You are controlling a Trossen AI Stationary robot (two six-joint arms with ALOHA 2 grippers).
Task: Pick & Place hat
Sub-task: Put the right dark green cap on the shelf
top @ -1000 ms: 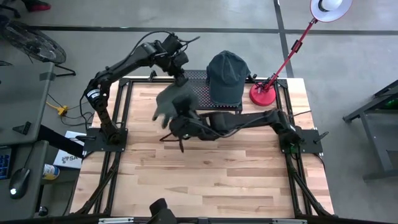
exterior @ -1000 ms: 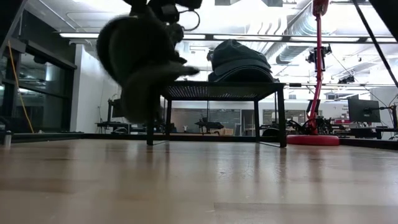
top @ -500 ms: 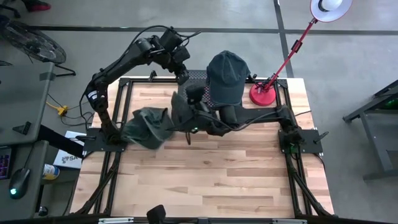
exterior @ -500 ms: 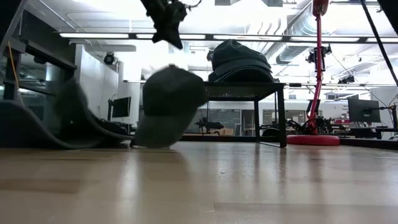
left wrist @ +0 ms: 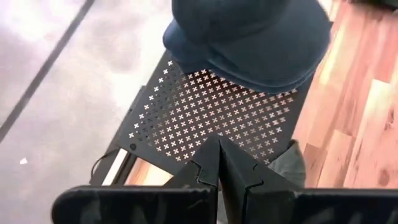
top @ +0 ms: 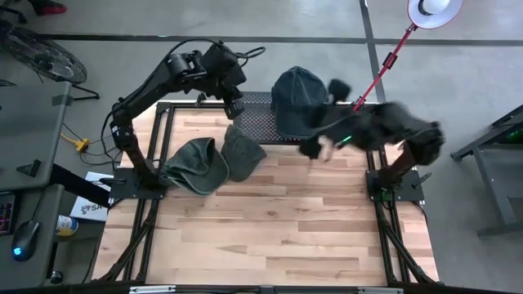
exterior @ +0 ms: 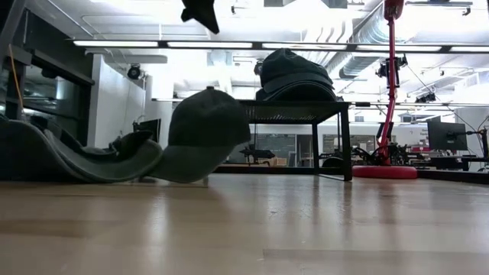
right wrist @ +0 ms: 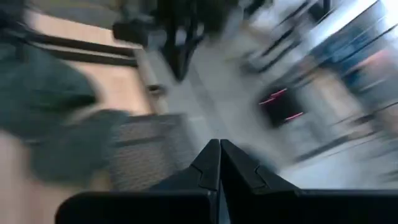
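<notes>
Two grey-green hats lie side by side at the table's far left: one (top: 196, 165) (exterior: 99, 162) with its hollow side up, the other (top: 245, 152) (exterior: 208, 134) touching it on the right, dome showing in the low view. A dark blue hat (top: 298, 98) (left wrist: 249, 37) rests on a black perforated shelf (top: 260, 122). My left gripper (top: 233, 106) (left wrist: 219, 149) is shut and hangs high above the shelf's left end. My right gripper (top: 315, 149) (right wrist: 219, 149) is shut and blurred, in the air near the shelf's right front.
A red lamp stands with its base (top: 345, 124) on the table's far right corner, and its arm slants up over the edge. The shelf stands on thin legs (exterior: 345, 141) along the far edge. Bare wood (top: 278, 220) fills the middle and near part.
The grey-green hats, which hung in the air between both grippers over the table's far middle, have fallen to the far left of the table and lie still. My right arm has swung quickly from the middle toward the right edge. My left gripper has drawn back up toward the far edge.
</notes>
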